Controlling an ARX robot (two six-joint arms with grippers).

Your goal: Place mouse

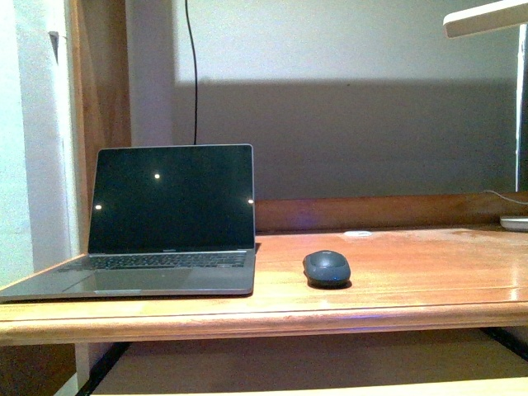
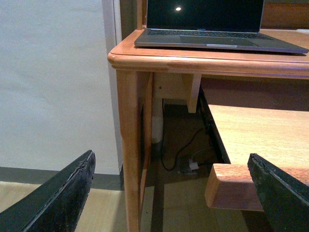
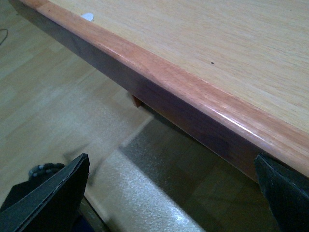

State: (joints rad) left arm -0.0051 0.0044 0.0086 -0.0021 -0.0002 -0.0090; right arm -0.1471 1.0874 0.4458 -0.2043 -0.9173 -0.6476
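- Both grippers are low in front of the desk: left gripper and right gripper have fingers wide apart and hold nothing.
- On the desk, the mouse lies just beside the open laptop, to its right, not touching.
- No readable writing shows.

You are getting open desk to the right of the mouse and in front of it. The open laptop is blocking its left side, the lamp is hanging over the far right.
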